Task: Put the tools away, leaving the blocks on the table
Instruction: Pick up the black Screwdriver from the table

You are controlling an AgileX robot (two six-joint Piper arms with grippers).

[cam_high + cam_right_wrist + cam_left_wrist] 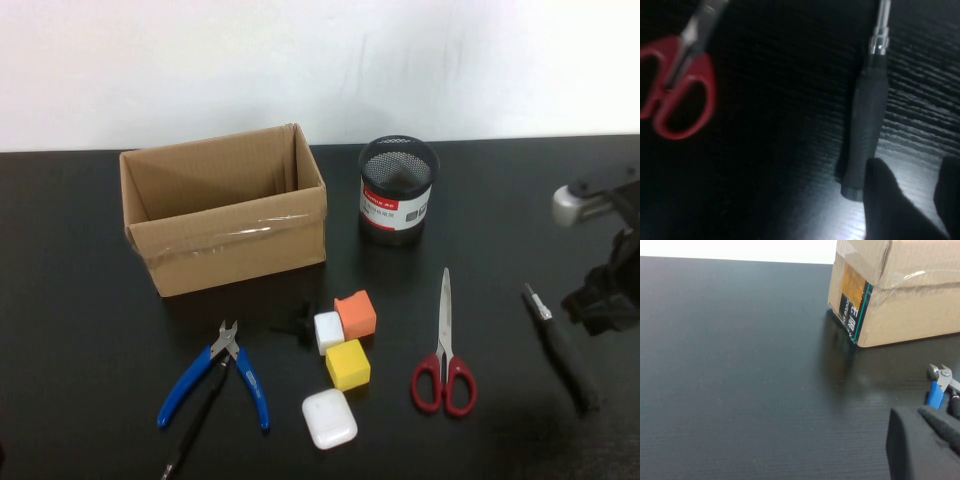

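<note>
three blocks: orange (356, 313), yellow (348, 364), white (328, 331), one pliers (227, 338), one scissors (444, 358), two black sticks (560, 342) (196, 424), one box (225, 208), one mesh cup (397, 189), one white case (329, 418)

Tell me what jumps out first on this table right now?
The bright cluster mid-table: orange block, yellow block and white block, with red-handled scissors to their right and blue-handled pliers to their left. An open cardboard box sits behind. The right gripper, open, hovers by a black screwdriver; the left gripper is near the pliers.
</note>
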